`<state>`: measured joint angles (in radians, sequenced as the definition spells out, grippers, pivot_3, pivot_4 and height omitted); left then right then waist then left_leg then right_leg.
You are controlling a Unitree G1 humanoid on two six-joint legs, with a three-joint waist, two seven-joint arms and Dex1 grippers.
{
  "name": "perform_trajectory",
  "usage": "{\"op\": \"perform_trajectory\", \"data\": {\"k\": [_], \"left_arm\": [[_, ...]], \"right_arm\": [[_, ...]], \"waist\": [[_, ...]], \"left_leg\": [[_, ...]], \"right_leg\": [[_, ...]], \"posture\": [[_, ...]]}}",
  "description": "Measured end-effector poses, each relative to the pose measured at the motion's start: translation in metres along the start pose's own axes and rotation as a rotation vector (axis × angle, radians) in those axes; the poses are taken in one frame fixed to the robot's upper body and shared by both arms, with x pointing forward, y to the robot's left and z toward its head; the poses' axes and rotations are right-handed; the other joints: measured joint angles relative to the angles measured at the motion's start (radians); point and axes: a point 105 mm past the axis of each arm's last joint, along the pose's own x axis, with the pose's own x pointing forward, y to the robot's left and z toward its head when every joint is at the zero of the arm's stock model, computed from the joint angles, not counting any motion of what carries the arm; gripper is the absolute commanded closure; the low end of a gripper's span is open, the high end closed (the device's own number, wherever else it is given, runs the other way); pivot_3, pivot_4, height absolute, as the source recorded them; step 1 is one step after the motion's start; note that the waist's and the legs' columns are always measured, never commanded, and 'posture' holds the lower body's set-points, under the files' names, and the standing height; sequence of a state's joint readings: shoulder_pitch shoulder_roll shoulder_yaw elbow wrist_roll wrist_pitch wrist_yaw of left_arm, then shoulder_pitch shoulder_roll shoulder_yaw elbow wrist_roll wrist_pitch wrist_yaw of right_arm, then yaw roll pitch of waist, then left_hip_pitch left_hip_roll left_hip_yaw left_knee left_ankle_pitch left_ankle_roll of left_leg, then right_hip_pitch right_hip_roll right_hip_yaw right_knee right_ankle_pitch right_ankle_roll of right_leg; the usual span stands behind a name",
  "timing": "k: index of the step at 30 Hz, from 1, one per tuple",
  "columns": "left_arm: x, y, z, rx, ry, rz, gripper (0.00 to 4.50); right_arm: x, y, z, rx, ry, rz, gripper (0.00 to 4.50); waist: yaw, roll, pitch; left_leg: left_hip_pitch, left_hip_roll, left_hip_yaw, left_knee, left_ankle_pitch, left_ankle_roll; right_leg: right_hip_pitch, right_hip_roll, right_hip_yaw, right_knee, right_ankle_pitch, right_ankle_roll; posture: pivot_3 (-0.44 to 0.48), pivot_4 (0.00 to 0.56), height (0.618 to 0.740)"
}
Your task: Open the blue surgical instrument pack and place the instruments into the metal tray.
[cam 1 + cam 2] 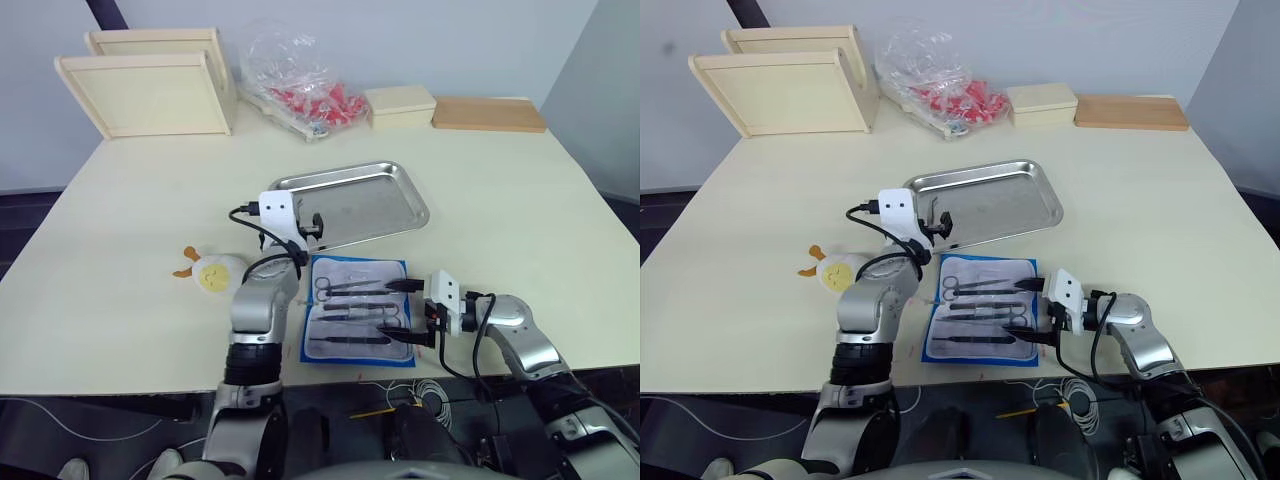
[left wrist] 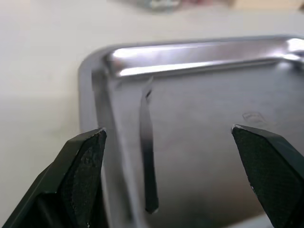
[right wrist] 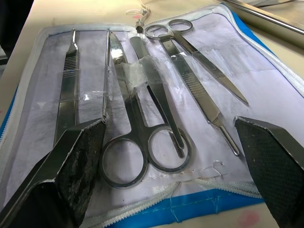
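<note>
The left gripper (image 2: 166, 175) hangs spread wide and empty over the near-left corner of the metal tray (image 1: 400, 215). One slim steel instrument (image 2: 147, 156) already lies in that corner, along the tray's short side; its type is hard to make out. The right gripper (image 3: 171, 166), also spread with nothing between its fingers, hovers low at the 3 o'clock edge of the blue surgical instrument pack (image 1: 357, 311), which lies unzipped and flat on the table (image 1: 520, 200), just at 6 o'clock from the tray.

So the opening looks done and the transfer has barely started. Inside the pack, on the pale lining, remain ring-handled scissors (image 3: 142, 137), a second pair of scissors (image 3: 199, 61), tweezers (image 3: 199, 97) and more straight pieces (image 3: 69, 85). Some seem tucked under a clear sleeve (image 3: 133, 73), so each may need sliding free before lifting.
</note>
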<state>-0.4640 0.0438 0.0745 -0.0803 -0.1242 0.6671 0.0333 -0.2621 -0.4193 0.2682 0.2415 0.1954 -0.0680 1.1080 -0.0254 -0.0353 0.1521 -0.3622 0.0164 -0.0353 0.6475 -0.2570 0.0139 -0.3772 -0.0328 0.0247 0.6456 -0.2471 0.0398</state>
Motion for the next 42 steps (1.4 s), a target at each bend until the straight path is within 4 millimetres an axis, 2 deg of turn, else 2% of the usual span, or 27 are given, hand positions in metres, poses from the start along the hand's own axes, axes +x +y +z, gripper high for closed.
{"op": "perform_trajectory", "data": {"k": [2, 6, 11, 13, 14, 15, 17, 19, 21, 22, 23, 24, 28, 30, 34, 39, 42], "left_arm": [[-0.006, -0.009, 0.006, 0.02, -0.036, -0.16, 0.02], [-0.01, -0.013, 0.013, 0.046, -0.064, -0.304, 0.02], [-0.026, -0.019, 0.023, 0.162, -0.12, -0.567, 0.02], [-0.039, -0.029, 0.021, 0.212, -0.13, -0.736, 0.02], [-0.041, -0.03, 0.02, 0.225, -0.131, -0.76, 0.02], [-0.055, -0.029, 0.017, 0.304, -0.127, -0.906, 0.02], [-0.058, -0.027, 0.016, 0.321, -0.123, -0.939, 0.02], [-0.062, -0.023, 0.014, 0.337, -0.115, -0.99, 0.02], [-0.077, -0.007, 0.009, 0.406, -0.062, -1.15, 0.02], [-0.084, 0.008, 0.005, 0.448, -0.009, -1.218, 0.02], [-0.086, 0.014, 0.005, 0.459, 0.008, -1.24, 0.02], [-0.089, 0.03, 0.008, 0.504, 0.048, -1.301, 0.02], [-0.093, 0.047, 0.014, 0.573, 0.081, -1.343, 0.02], [-0.1, 0.062, 0.018, 0.613, 0.138, -1.363, 0.02], [-0.109, 0.073, 0.02, 0.676, 0.199, -1.391, 0.02], [-0.109, 0.071, 0.03, 0.719, 0.191, -1.432, 0.02], [-0.106, 0.07, 0.032, 0.733, 0.183, -1.436, 0.02]], "right_arm": [[0.001, 0.0, 0.0, 0.0, -0.003, 0.002, 0.0], [0.002, 0.001, 0.001, -0.001, -0.004, 0.003, 0.0], [0.002, 0.001, 0.001, -0.002, -0.005, 0.005, 0.0], [0.003, 0.001, 0.001, -0.002, -0.007, 0.006, 0.0], [0.003, 0.001, 0.001, -0.002, -0.008, 0.006, 0.0], [0.004, 0.002, 0.002, -0.004, -0.01, 0.008, 0.0], [0.004, 0.002, 0.002, -0.004, -0.01, 0.008, 0.0], [0.004, 0.002, 0.001, -0.003, -0.01, 0.007, 0.0], [0.004, 0.002, 0.001, -0.004, -0.01, 0.008, 0.0], [0.004, 0.003, 0.001, -0.004, -0.012, 0.009, 0.0], [0.004, 0.003, 0.001, -0.004, -0.012, 0.009, 0.0], [0.005, 0.003, 0.001, -0.005, -0.012, 0.008, 0.0], [0.005, 0.003, 0.002, -0.006, -0.014, 0.01, 0.0], [0.005, 0.004, 0.002, -0.01, -0.017, 0.015, 0.0], [0.005, 0.005, 0.003, -0.014, -0.017, 0.015, 0.0], [0.004, 0.005, 0.003, -0.016, -0.019, 0.013, 0.0], [0.004, 0.006, 0.004, -0.019, -0.022, 0.014, 0.0]], "waist": [[-0.004, 0.0, 0.0], [-0.005, 0.0, 0.0], [-0.007, 0.0, 0.0], [-0.009, 0.0, 0.0], [-0.011, 0.0, 0.0], [-0.012, 0.0, 0.0], [-0.012, 0.0, 0.0], [-0.011, 0.001, 0.001], [-0.012, 0.003, 0.002], [-0.013, 0.004, 0.003], [-0.012, 0.004, 0.002], [-0.012, 0.003, 0.003], [-0.013, 0.002, 0.003], [-0.014, 0.0, 0.003], [-0.012, -0.001, 0.003], [-0.009, -0.001, 0.003], [-0.009, -0.002, 0.003]], "left_leg": [[0.0, 0.001, 0.0, -0.001, 0.0, 0.0], [0.0, 0.001, 0.0, -0.001, 0.0, 0.0], [0.0, 0.003, 0.0, -0.003, 0.0, 0.0], [0.0, 0.003, 0.001, -0.004, 0.0, 0.0], [0.0, 0.003, 0.001, -0.004, 0.0, 0.0], [0.001, 0.004, 0.001, -0.006, 0.0, 0.0], [0.0, 0.004, 0.001, -0.006, 0.0, 0.0], [0.0, 0.005, 0.0, -0.006, 0.0, 0.0], [0.0, 0.005, 0.001, -0.007, 0.0, 0.0], [0.0, 0.005, 0.001, -0.008, 0.0, 0.0], [0.0, 0.005, 0.001, -0.009, 0.0, 0.0], [-0.001, 0.006, 0.001, -0.009, 0.0, 0.0], [-0.001, 0.006, 0.002, -0.01, 0.0, 0.0], [-0.002, 0.007, 0.004, -0.013, 0.0, 0.0], [-0.003, 0.007, 0.006, -0.014, 0.0, 0.0], [-0.005, 0.007, 0.008, -0.015, -0.001, -0.001], [-0.008, 0.008, 0.008, -0.015, 0.0, 0.0]], "right_leg": [[0.0, -0.001, 0.0, -0.001, -0.002, -0.003], [0.0, -0.001, 0.0, -0.001, -0.002, -0.003], [0.0, -0.003, 0.0, -0.003, -0.002, -0.003], [0.0, -0.004, 0.001, -0.004, -0.002, -0.004], [-0.001, -0.004, 0.001, -0.004, -0.002, -0.004], [-0.001, -0.004, 0.002, -0.004, -0.002, -0.004], [-0.001, -0.004, 0.003, -0.004, -0.002, -0.005], [-0.001, -0.004, 0.003, -0.004, -0.003, -0.005], [-0.003, -0.006, 0.003, -0.005, -0.003, -0.006], [-0.003, -0.006, 0.003, -0.005, -0.003, -0.006], [-0.004, -0.006, 0.003, -0.005, -0.003, -0.006], [-0.005, -0.007, 0.001, -0.005, -0.003, -0.006], [-0.006, -0.013, -0.004, -0.006, -0.003, -0.006], [-0.009, -0.021, -0.012, -0.006, -0.003, -0.006], [-0.011, -0.026, -0.015, -0.007, -0.001, -0.011], [-0.013, -0.041, -0.034, -0.007, -0.001, -0.01], [-0.017, -0.042, -0.04, -0.007, 0.0, -0.01]], "posture": [[0.0, 0.15, 0.74], [0.0, 0.15, 0.74], [0.0, 0.15, 0.74], [0.0, 0.15, 0.74], [0.0, 0.15, 0.74], [0.0, 0.15, 0.74], [0.0, 0.15, 0.74], [0.0, 0.15, 0.74], [0.0, 0.15, 0.74], [0.0, 0.15, 0.74], [0.0, 0.15, 0.74], [0.0, 0.15, 0.74], [0.0, 0.15, 0.74], [0.0, 0.15, 0.74], [0.0, 0.15, 0.74], [0.0, 0.15, 0.74], [0.0, 0.15, 0.74]]}}
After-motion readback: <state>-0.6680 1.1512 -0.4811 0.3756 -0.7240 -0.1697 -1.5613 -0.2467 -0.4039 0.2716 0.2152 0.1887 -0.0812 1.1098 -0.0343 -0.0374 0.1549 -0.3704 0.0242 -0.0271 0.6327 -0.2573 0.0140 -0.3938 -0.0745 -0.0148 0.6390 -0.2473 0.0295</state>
